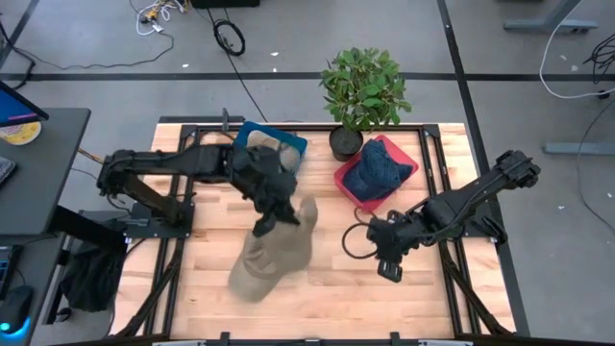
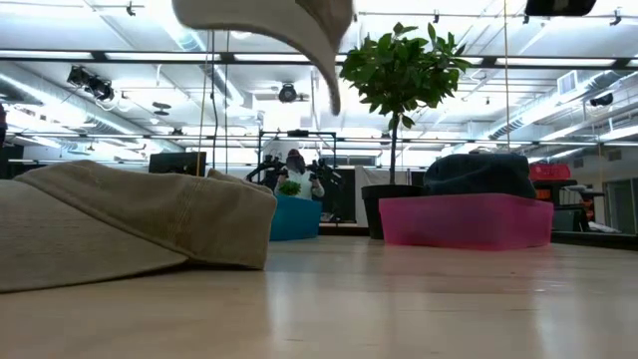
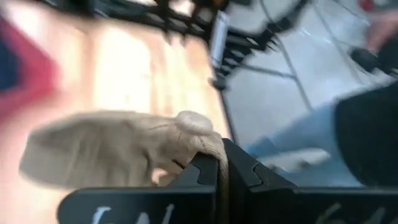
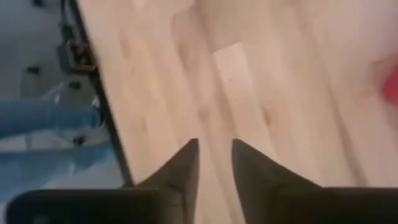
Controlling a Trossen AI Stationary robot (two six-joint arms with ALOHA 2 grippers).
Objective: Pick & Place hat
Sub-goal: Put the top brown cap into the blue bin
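Observation:
A tan hat (image 1: 293,231) hangs lifted from my left gripper (image 1: 268,219) over the middle of the table; its brim (image 2: 299,30) shows at the top of the low view. Below and nearer lies a second tan hat (image 2: 120,224), resting flat on the wood (image 1: 252,274). Another tan hat (image 1: 274,144) sits in a blue bin (image 1: 288,142) at the far edge. A dark blue hat (image 1: 380,171) fills a pink bin (image 1: 348,183). My right gripper (image 1: 386,259) hovers open over bare wood to the right, touching nothing (image 4: 215,165). My left gripper holds the tan hat by a bunched fold of cloth (image 3: 208,140) at its edge, pinched between the two fingers (image 3: 242,171). The fingers come from above. The hat (image 3: 118,149) is lifted clear of the table and hangs below the gripper.
A potted plant (image 1: 363,91) stands at the far edge between the two bins. A person's jeans-clad legs (image 4: 37,118) stand beyond the table's near edge. A black frame rail (image 1: 437,163) runs along the table's sides. Bare wood (image 1: 336,288) lies between the two grippers.

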